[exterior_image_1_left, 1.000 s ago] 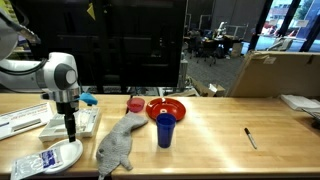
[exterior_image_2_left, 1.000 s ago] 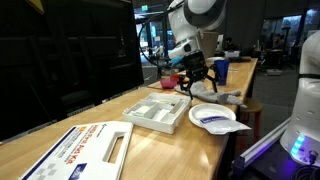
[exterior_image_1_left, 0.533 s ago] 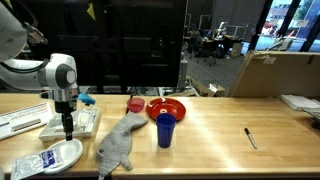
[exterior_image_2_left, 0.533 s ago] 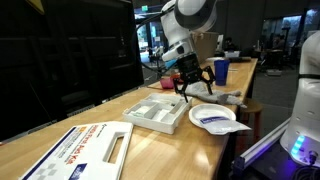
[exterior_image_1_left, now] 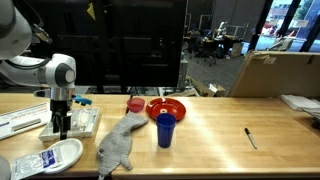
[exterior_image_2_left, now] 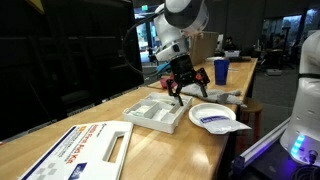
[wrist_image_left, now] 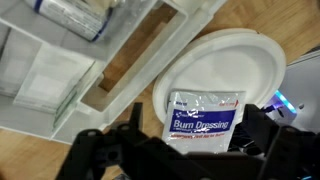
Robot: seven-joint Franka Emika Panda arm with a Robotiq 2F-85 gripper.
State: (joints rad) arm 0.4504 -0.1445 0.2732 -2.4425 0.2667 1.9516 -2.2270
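My gripper [exterior_image_1_left: 62,128] hangs open with nothing in it, over the near end of a white compartment tray [exterior_image_1_left: 82,120] and beside a white plate [exterior_image_1_left: 72,150]. In the wrist view the gripper [wrist_image_left: 192,112] has its two dark fingers either side of a "Burn Dressing" packet [wrist_image_left: 203,118]. The packet lies flat on the plate [wrist_image_left: 230,55] below, and the tray [wrist_image_left: 110,60] is to the upper left. In an exterior view the gripper [exterior_image_2_left: 187,95] sits between the tray [exterior_image_2_left: 160,113] and the plate [exterior_image_2_left: 231,116], just above the plate's height.
A grey cloth [exterior_image_1_left: 118,145] lies next to the plate, with a blue cup [exterior_image_1_left: 165,130], red bowl [exterior_image_1_left: 166,107] and pink cup [exterior_image_1_left: 135,104] beyond. A pen [exterior_image_1_left: 250,138] lies far along the table. A flat printed box [exterior_image_2_left: 85,150] sits beside the tray.
The gripper has shifted a little sideways, from over the plate toward the tray. It stays open and empty.
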